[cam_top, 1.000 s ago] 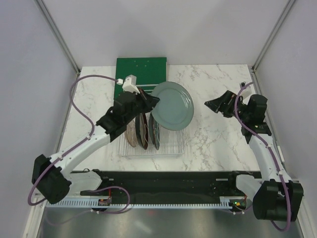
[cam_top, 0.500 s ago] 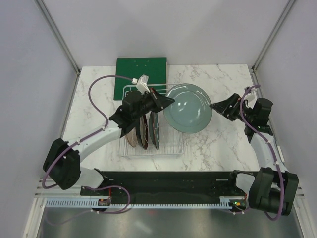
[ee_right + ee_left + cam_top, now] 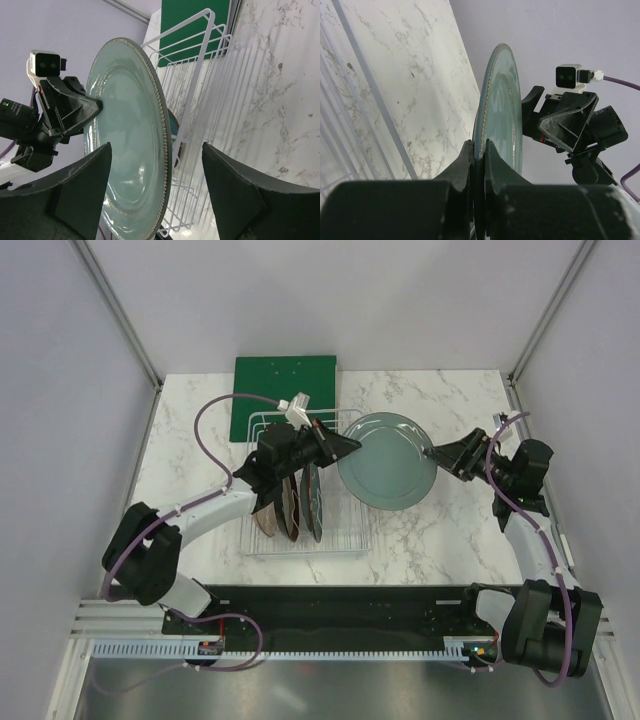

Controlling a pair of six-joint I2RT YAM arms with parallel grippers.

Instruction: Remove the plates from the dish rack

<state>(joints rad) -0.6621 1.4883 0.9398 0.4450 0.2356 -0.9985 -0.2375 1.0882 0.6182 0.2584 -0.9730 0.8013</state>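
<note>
My left gripper (image 3: 345, 445) is shut on the left rim of the pale grey-green plate (image 3: 385, 460) and holds it in the air just right of the white wire dish rack (image 3: 300, 552). In the left wrist view the rim (image 3: 500, 100) is pinched between my jaws (image 3: 479, 145). My right gripper (image 3: 432, 455) is open at the plate's right rim; in the right wrist view the plate's edge (image 3: 125, 140) stands between its spread fingers (image 3: 156, 147). The dark teal-grey plate (image 3: 312, 502), the maroon-rimmed plate (image 3: 290, 505) and the brownish-pink plate (image 3: 268, 510) stand upright in the rack.
A flat green board (image 3: 285, 380) lies behind the rack at the table's back edge; it also shows in the right wrist view (image 3: 195, 12). Bare marble table (image 3: 440, 530) lies right of the rack. Enclosure walls stand on both sides.
My left arm has carried the grey-green plate rightward, away from the rack. My right gripper has barely moved, and its open fingers now straddle the plate's right rim.
</note>
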